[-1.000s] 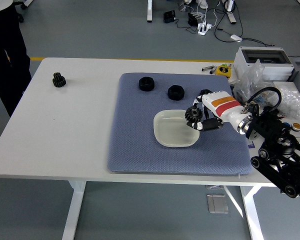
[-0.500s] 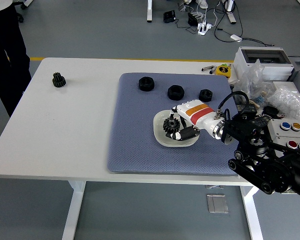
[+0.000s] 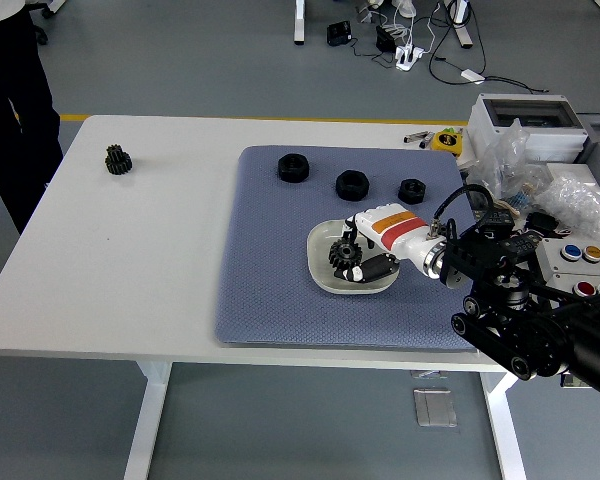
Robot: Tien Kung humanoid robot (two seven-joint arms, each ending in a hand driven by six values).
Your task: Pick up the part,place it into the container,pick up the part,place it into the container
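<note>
One black gear (image 3: 344,255) is sitting over the pale shallow container (image 3: 321,262) at centre frame on the blue mat (image 3: 270,280), the right hand (image 3: 368,250) clamping its fingers on it, while three black nuts (image 3: 351,184) are lying along the mat's upper edge and another gear (image 3: 118,159) is resting upper left.

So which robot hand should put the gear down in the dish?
The right robot hand. It already holds the gear over the white dish; probably it only needs to let go. No left arm is in view.
</note>
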